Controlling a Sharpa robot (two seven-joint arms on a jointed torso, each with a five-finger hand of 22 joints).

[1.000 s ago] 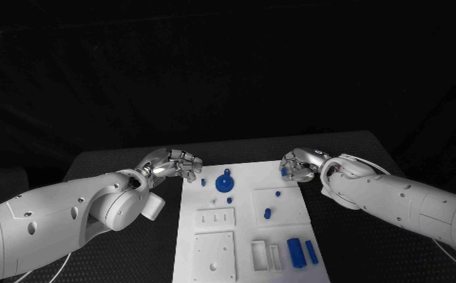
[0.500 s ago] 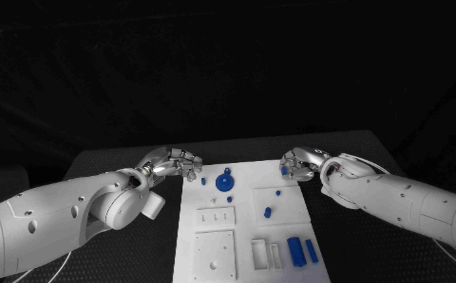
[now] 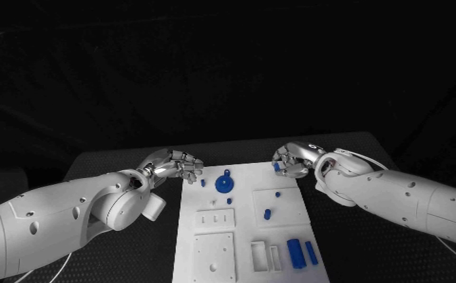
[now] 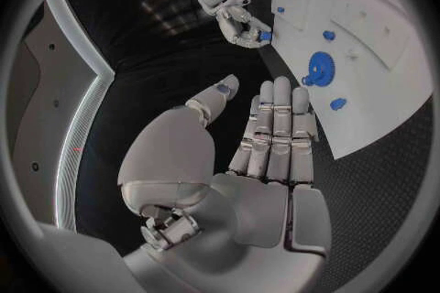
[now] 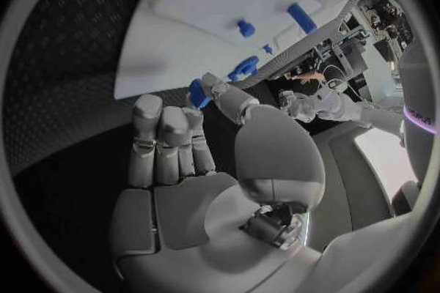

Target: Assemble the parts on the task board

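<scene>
- Board (image 3: 249, 230): white plate lying in the middle of the black counter (image 3: 124, 157), running from the near edge toward the far side, between the two arms.
- Right hand (image 3: 292, 161): at the far right corner of the board, fingers curled inward; a small blue part (image 3: 277, 166) sits pinched between thumb and fingertip. The right wrist view shows the same part (image 5: 198, 93) held at the fingertips, above the board's edge (image 5: 147, 51).
- Left hand (image 3: 176, 164): just beside the far left edge of the board, over the counter. In the left wrist view its fingers (image 4: 275, 124) lie straight and close together, thumb apart, palm bare, nothing held.
- Disc (image 3: 224, 183): round blue piece on the far part of the board, near the left hand but not touching it; a small blue peg (image 3: 203, 181) lies between the disc and that hand, at the board's left edge.
- Studs: two small blue pieces, one (image 3: 277, 194) above the other (image 3: 267, 214), on the raised square panel at the board's right half, apart from both hands.
- Bars: two blue oblong pieces, a wider (image 3: 296, 252) and a narrower (image 3: 312, 251), side by side at the near right of the board, well apart from both hands.
- Slots (image 3: 264, 256): white rectangular recesses just left of the bars.
</scene>
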